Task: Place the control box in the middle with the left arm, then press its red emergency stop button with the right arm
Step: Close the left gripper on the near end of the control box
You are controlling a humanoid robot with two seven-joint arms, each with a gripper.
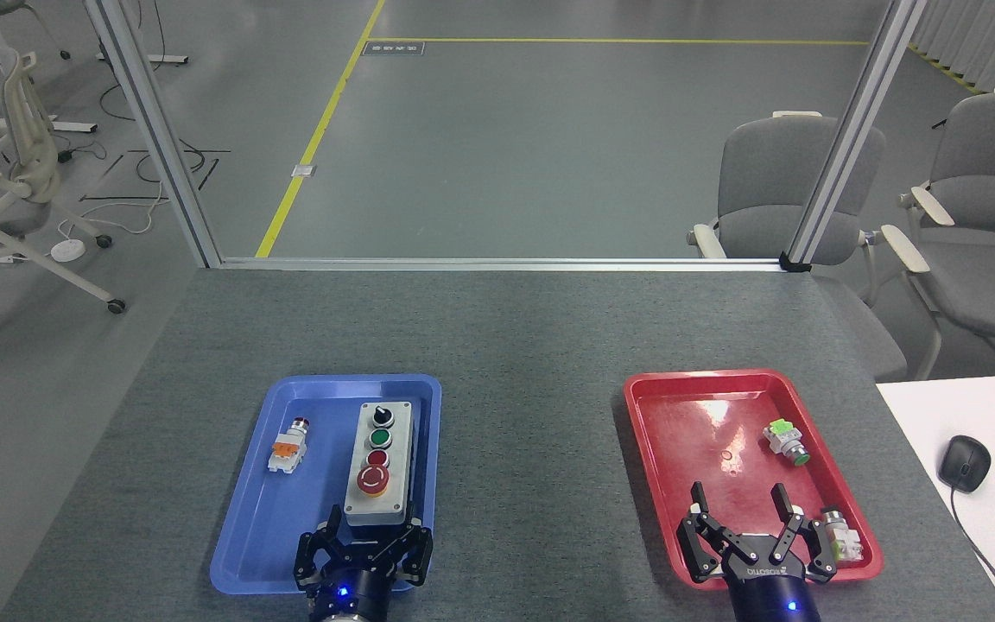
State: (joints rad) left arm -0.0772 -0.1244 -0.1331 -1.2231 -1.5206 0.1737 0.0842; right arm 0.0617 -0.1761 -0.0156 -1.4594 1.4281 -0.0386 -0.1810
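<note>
The control box (389, 432), light grey with four controls in a row, lies lengthwise in the blue tray (247, 510). Its large red emergency stop button (373, 479) is the control nearest me. My left gripper (374, 518) is open at the box's near end, one finger at each side of that end; I cannot tell whether they touch it. My right gripper (738, 499) is open and holds nothing, hovering over the near part of the red tray (662, 466). The bare grey tabletop in the middle (532, 458) lies between the two trays.
A small white-and-orange switch (287, 451) lies in the blue tray left of the box. The red tray holds a green-topped switch (784, 441) and a white part (841, 536) beside my right gripper. A white desk with a mouse (963, 462) adjoins on the right.
</note>
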